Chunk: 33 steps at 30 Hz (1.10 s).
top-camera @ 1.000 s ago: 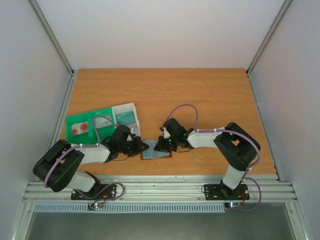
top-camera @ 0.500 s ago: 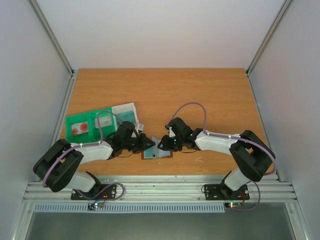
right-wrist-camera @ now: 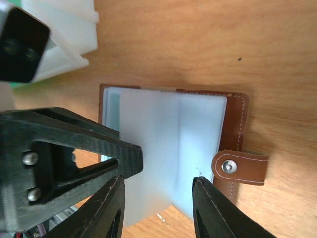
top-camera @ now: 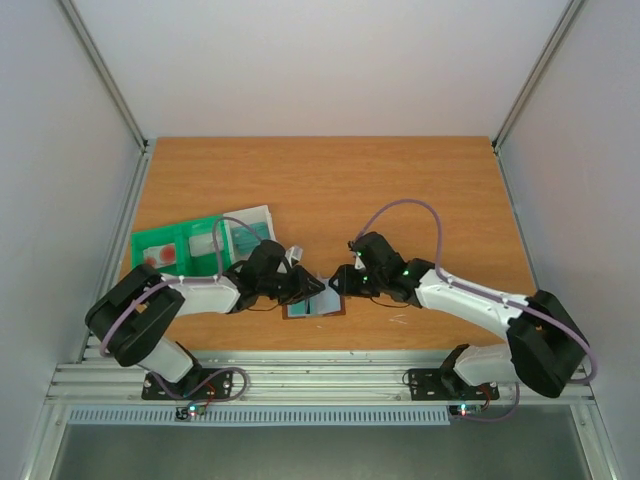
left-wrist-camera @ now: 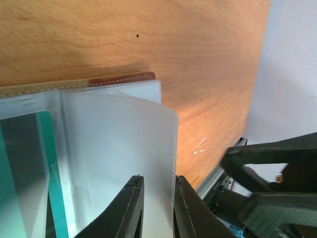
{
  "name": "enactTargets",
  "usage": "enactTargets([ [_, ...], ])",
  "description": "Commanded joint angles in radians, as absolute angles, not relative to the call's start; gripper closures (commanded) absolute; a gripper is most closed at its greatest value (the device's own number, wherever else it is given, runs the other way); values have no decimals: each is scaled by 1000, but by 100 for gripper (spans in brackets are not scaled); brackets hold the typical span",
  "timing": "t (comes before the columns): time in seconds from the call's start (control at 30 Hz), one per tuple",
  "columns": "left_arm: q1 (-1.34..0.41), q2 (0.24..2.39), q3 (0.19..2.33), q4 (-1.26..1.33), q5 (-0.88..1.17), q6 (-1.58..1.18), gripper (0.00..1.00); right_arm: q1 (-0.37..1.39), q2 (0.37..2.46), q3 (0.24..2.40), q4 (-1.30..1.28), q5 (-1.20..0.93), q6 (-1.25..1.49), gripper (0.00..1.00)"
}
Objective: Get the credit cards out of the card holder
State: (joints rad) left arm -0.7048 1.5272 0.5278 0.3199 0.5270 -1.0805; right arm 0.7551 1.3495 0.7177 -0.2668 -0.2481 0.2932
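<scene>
The brown leather card holder (top-camera: 318, 306) lies open near the table's front edge, its grey-blue pockets up. My left gripper (top-camera: 306, 288) is over its left half. In the left wrist view the jaws (left-wrist-camera: 156, 178) stand close together on the edge of a frosted pocket sleeve (left-wrist-camera: 119, 144), which curls up off the holder. A teal-green card (left-wrist-camera: 45, 168) sits inside a pocket to the left. My right gripper (right-wrist-camera: 158, 179) hovers open over the holder (right-wrist-camera: 237, 111), beside its snap tab (right-wrist-camera: 241, 167). The white card is not visible.
A green and clear plastic compartment tray (top-camera: 170, 252) lies left of the holder, behind my left arm. Its pale corner shows in the right wrist view (right-wrist-camera: 64, 34). The table's front edge (top-camera: 330, 350) and a metal rail are just below the holder.
Both grippers have stayed over the card holder. The left one has slid right and taken a pocket sleeve. The right arm has drawn back up and rightward.
</scene>
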Motion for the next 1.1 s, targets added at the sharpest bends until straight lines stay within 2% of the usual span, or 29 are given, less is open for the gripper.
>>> enactTargets([
  [0.0, -713, 1540, 555, 398, 541, -1081, 79, 750, 1278, 710, -318, -152, 285, 61],
  [0.3, -713, 1531, 557, 415, 536, -1066, 75, 750, 1258, 710, -326, -143, 304, 60],
  [0.57, -715, 1613, 557, 559, 579, -1131, 75, 750, 1218, 717, -359, -131, 290, 60],
  [0.7, -715, 1561, 567, 471, 561, -1094, 74, 750, 1222, 716, -350, -147, 291, 60],
  [0.8, -715, 1494, 569, 369, 522, -1051, 70, 751, 1237, 716, -325, -180, 296, 60],
  [0.9, -715, 1430, 578, 245, 473, -991, 62, 751, 1247, 720, -305, -205, 304, 60],
  [1.07, -714, 1406, 584, 182, 455, -951, 58, 752, 1244, 719, -292, -223, 309, 61],
])
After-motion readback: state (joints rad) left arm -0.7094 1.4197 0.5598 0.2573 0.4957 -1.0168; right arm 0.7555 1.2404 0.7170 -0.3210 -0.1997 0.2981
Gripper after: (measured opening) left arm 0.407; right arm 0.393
